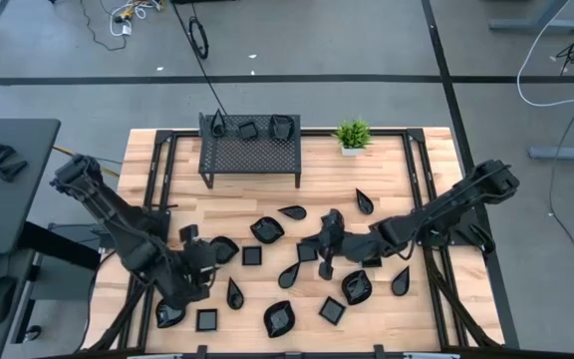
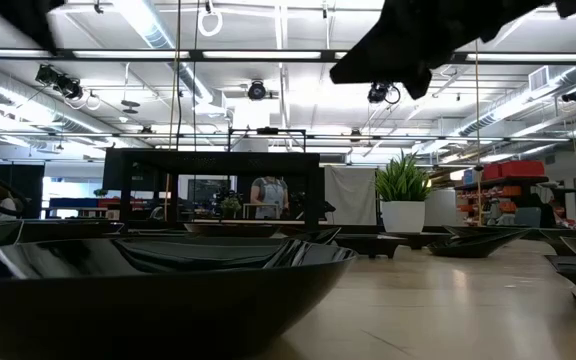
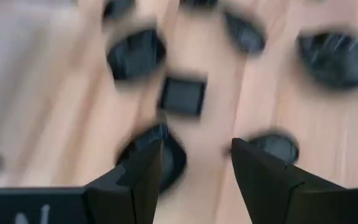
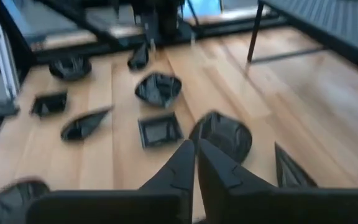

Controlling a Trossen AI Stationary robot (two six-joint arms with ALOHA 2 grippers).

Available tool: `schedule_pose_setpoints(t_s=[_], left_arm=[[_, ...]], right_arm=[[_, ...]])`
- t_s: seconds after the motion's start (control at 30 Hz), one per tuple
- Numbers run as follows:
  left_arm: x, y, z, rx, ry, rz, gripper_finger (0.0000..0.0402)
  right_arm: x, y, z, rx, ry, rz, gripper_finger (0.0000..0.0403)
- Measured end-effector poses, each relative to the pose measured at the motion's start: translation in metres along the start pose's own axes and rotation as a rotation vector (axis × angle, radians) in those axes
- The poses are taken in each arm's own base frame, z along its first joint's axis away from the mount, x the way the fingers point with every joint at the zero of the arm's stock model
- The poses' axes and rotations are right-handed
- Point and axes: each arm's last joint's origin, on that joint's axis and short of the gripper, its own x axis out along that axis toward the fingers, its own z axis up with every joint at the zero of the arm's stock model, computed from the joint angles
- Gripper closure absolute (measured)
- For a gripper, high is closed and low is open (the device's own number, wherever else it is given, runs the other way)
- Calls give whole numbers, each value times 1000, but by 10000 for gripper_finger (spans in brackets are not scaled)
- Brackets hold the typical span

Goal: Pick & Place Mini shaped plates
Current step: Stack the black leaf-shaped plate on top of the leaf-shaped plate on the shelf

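Right gripper (image 4: pixel 196 163) with fingers together over scattered black plates (image 1: pixel 267 230), holding nothing, left gripper (image 3: pixel 196 167) fingers apart, rack (image 1: pixel 250 150) behind

The left arm reaches in from the tabletop's left edge toward the front, its left tool (image 1: pixel 195 261) held high with the two dark fingers (image 3: pixel 143 177) spread well apart and nothing between them. The right arm stretches in from the right side toward the middle — its right tool (image 1: pixel 326 244) has fingers (image 4: pixel 178 167) pressed together, gripping nothing.
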Motion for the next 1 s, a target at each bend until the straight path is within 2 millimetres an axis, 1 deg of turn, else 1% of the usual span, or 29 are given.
schedule_pose_setpoints(t_s=[0.07, 0.13, 0.2, 0.27, 0.33, 0.43, 0.57, 0.7, 0.83, 1.0], left_arm=[[7, -6, -13, -29, 48, -15, 205], [14, -11, -27, -48, 55, -40, 205], [24, -11, -39, -81, 56, -33, 205], [38, -7, -47, -126, 30, -23, 205], [52, -3, -54, -140, 1, -19, 205], [73, 3, -59, -125, -26, -40, 205], [92, 15, -61, -127, -3, -46, 205], [102, 26, -66, -107, 34, -15, 223], [105, 29, -67, -51, 54, -13, 261], [106, 29, -66, 1, 49, -18, 306]], right_arm=[[1, -4, -2, 13, -41, 3, 383], [2, -8, -4, 21, -57, 0, 383], [3, -9, -4, 33, -75, 1, 383], [3, -10, -4, 30, -75, -2, 383], [3, -10, -4, 23, -76, -3, 383], [3, -10, -2, 32, -94, 2, 383], [3, -9, 0, 47, -113, 10, 383], [3, -9, 2, 56, -127, 16, 383], [3, -9, 4, 49, -149, 20, 383], [2, -8, 6, 57, -162, 24, 383]])
